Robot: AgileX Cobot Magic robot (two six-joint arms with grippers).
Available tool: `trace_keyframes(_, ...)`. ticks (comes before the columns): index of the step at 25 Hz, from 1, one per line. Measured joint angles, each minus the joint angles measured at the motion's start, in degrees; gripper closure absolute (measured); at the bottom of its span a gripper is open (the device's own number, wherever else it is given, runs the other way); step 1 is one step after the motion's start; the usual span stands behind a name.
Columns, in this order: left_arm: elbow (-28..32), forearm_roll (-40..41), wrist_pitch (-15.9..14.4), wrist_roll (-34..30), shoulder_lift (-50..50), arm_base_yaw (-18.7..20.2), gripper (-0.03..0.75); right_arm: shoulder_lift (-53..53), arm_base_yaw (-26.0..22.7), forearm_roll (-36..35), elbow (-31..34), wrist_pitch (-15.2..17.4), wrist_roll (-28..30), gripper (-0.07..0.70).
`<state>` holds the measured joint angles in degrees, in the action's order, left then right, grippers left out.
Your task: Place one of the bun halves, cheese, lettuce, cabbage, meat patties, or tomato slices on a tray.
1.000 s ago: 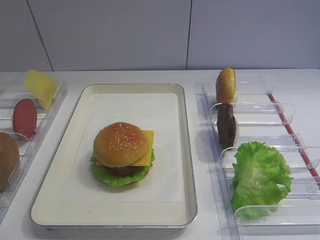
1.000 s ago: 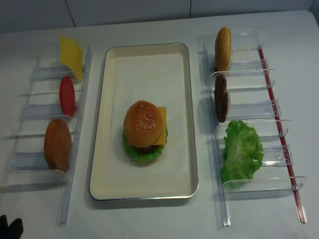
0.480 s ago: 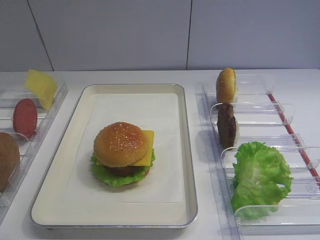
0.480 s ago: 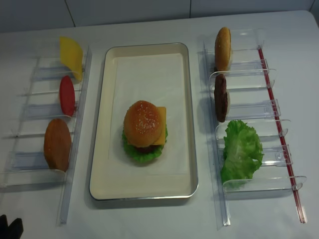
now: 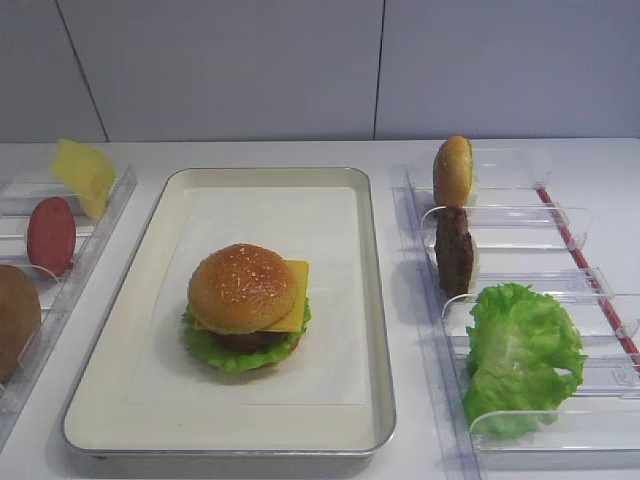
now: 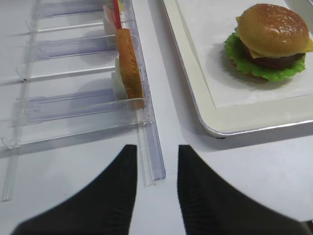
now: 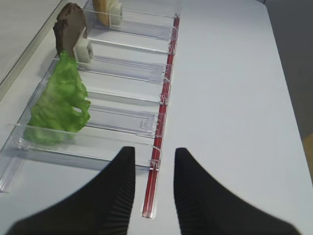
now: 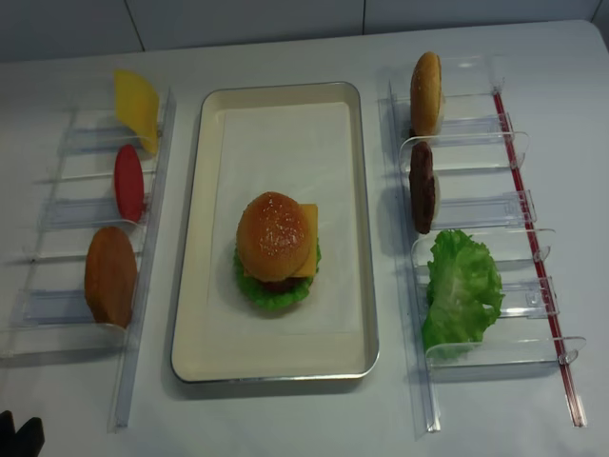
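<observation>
The left gripper point(image 6: 154, 191) is sitting part open at the bottom of its wrist view, holding nothing. The right gripper point(image 7: 151, 188) is part open and empty too, low in its view. A burger is sitting built on the tray point(image 8: 357, 238), in the middle, with the sesame bun top point(image 8: 274, 235) on it. The stacking looks done. If more is wanted, a gripper is needing to open and reach for the lettuce point(image 8: 461, 286) at lower right.

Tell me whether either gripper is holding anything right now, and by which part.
Nothing is held. The left gripper and the right gripper both hang over bare table with nothing between their fingers; the assembled burger sits on the tray.
</observation>
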<state>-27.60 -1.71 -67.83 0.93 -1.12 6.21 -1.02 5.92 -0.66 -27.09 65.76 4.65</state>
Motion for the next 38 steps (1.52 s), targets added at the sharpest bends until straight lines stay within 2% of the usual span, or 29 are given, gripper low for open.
trace_keyframes(19,0.0,0.0,0.0,0.0,0.0,0.0,0.494,0.0,0.0,0.0,0.0,0.0,0.0,0.418)
trace_keyframes(22,0.0,0.0,0.0,0.0,0.0,0.0,0.494,0.0,0.0,0.0,0.0,0.0,0.0,0.382)
trace_keyframes(28,0.0,0.0,0.0,0.0,0.0,0.0,0.489,0.0,0.0,0.1,0.0,0.0,0.0,0.253)
trace_keyframes(30,0.0,0.0,0.0,0.0,0.0,0.0,0.465,0.0,0.0,0.1,0.0,0.0,0.0,0.234)
trace_keyframes(35,0.0,0.5,0.0,0.6,0.0,0.0,0.304,0.0,0.0,0.1,0.0,0.0,-0.4,0.227)
trace_keyframes(38,0.0,1.7,0.0,1.7,0.0,0.0,0.277,0.0,0.0,0.1,0.0,0.0,-1.3,0.227)
